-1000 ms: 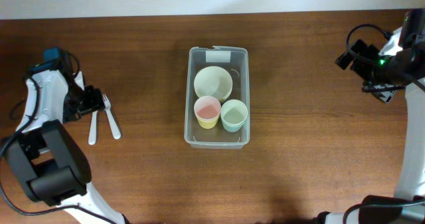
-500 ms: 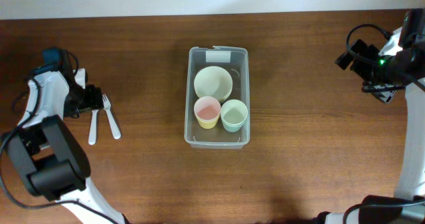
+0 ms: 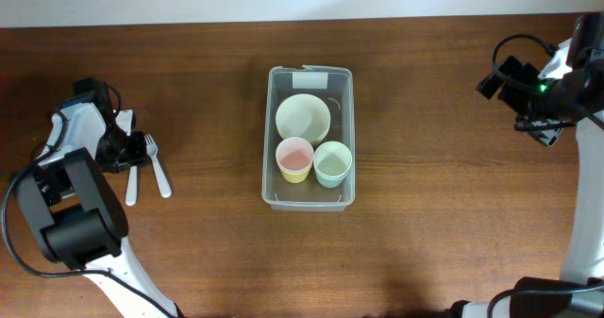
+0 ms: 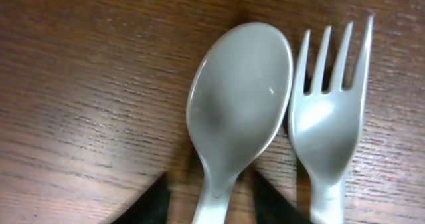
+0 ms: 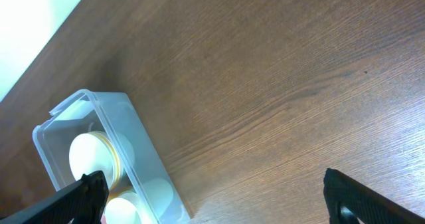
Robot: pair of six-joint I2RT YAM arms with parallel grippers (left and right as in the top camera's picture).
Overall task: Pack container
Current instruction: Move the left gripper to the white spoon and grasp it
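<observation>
My left gripper (image 4: pixel 211 201) straddles the neck of the pale grey plastic spoon (image 4: pixel 239 104), which I judge is bound for the clear rectangular plastic container (image 3: pixel 308 199) at the middle of the wooden table (image 3: pixel 425 242). I cannot tell whether it is pinching. My right gripper (image 5: pixel 212 201) hangs spread wide, off to the side.

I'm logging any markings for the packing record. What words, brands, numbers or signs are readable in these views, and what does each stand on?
No text can be read in any view.
On the pale label at one short end of the clear rectangular plastic container: it looks blank, or any print is too small to read.
On the white plastic spoon and white plastic fork: no marks show.
</observation>
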